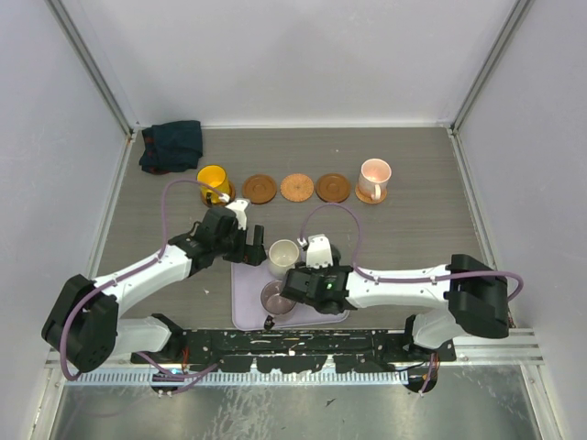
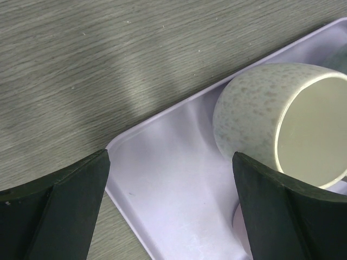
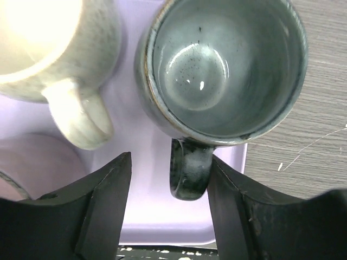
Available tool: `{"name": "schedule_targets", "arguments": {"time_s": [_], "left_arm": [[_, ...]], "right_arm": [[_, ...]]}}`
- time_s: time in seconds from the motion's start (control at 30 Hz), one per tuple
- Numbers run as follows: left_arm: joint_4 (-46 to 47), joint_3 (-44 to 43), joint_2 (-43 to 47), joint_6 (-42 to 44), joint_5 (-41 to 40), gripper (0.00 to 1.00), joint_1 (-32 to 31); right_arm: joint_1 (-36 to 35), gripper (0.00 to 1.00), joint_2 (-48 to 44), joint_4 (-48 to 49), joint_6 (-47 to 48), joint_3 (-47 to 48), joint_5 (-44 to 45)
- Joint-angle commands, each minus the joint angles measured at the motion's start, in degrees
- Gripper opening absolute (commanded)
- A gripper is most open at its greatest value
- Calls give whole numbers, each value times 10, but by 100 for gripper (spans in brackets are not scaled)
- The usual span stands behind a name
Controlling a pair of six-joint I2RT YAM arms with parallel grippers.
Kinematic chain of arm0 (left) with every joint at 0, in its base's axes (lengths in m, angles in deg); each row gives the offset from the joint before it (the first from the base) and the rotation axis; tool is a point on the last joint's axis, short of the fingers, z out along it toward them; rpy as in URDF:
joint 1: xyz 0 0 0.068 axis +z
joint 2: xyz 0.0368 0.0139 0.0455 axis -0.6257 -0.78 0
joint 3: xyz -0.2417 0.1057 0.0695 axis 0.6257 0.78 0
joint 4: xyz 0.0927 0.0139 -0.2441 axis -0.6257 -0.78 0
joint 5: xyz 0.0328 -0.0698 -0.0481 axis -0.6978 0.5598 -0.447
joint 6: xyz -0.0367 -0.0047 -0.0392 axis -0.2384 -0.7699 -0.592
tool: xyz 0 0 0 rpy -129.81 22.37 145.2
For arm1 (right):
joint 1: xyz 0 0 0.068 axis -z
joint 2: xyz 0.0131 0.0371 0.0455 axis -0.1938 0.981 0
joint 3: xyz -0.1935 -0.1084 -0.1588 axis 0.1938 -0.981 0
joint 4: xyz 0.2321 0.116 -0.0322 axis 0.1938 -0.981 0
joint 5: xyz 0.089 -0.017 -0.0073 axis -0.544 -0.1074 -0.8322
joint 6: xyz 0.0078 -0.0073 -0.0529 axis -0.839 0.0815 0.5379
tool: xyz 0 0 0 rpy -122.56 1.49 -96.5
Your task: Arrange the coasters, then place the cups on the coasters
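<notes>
Grey wood-grain table point(image 1: 404, 238) inside a booth of plain white walls point(image 1: 303, 55), metal posts at the corners. At the far left corner, a dark teal cloth point(image 1: 171, 145). Along the far side, a row: yellow cup point(image 1: 213, 177) on a coaster, three bare coasters point(image 1: 297, 187), pink cup point(image 1: 374, 174) on a coaster. Nearer the arm bases, a lavender tray point(image 1: 246, 316) with the cream cup point(image 1: 282, 255), the mauve cup point(image 1: 273, 297) and the grey-green cup point(image 3: 222, 65).

Left gripper point(image 2: 171, 211): stands spread wide, pinches nothing, hangs over a corner of the tray. Cream cup up and to the right of the gap, just beside one finger point(image 2: 282, 216), not between the two.

Right gripper point(image 3: 169, 216): stands parted over the tray's near edge. Handle of the grey-green cup down in the gap, close against one finger point(image 3: 244, 216) and apart from the other; cannot tell whether touching. Cup body upright beyond the fingertips, at the tray's edge next to bare table.
</notes>
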Motion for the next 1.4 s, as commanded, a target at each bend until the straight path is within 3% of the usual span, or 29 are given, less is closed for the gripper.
{"name": "schedule_targets", "arguments": {"time_s": [0.0, 0.5, 0.7, 1.37], "left_arm": [[38, 8, 13, -2, 12, 97, 0], [40, 5, 3, 3, 17, 97, 0], [37, 3, -1, 5, 18, 97, 0], [37, 7, -6, 9, 16, 98, 1]], "right_arm": [[-2, 60, 21, -74, -32, 72, 23], [34, 50, 20, -94, -86, 66, 10], [46, 41, 22, -88, -92, 62, 2], [101, 38, 40, -21, -52, 33, -59]]}}
